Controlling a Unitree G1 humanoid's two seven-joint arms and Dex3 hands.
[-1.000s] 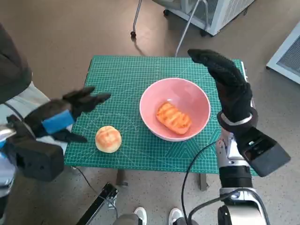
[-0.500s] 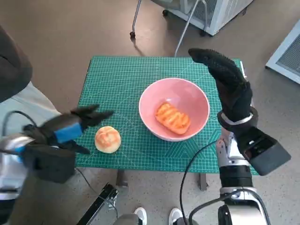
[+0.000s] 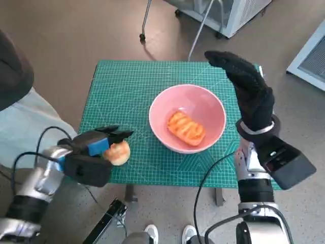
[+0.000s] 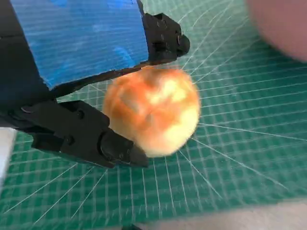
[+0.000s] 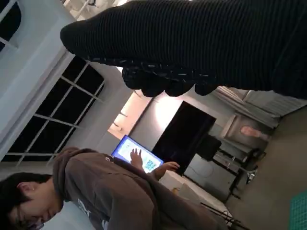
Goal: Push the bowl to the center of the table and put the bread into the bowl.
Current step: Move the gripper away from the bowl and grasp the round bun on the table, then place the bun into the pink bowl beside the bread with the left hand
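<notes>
Bread, a round bun (image 3: 118, 152), is seen at about 8 o'clock from the bowl (image 3: 187, 118), near the front left edge of the worktop (image 3: 127, 86). The left robot hand (image 3: 96, 144) is at the bun: in the left wrist view the bun (image 4: 152, 111) sits between black fingers (image 4: 165, 39) above it and a lower finger below it, both touching or nearly touching its crust; whether it is truly gripped or lifted off the green mat cannot be told. In the head view part of the bun is covered by the blue-taped hand.

A second, longer piece of bread (image 3: 187, 127) with grill marks lies inside the pink bowl, which stands a little right of the worktop's middle. The right robot hand (image 3: 247, 91) is held upright at about 3 o'clock from the bowl, fingers extended and together, holding nothing; contact with the bowl's rim cannot be made out.

In the left wrist view only a blurred pink edge of the bowl is caught. In the right wrist view the glove (image 5: 201, 43) is a dark band, and a person (image 5: 96, 191) in a brown hooded top is seen before a lit screen (image 5: 136, 155); nothing on it can be read.
</notes>
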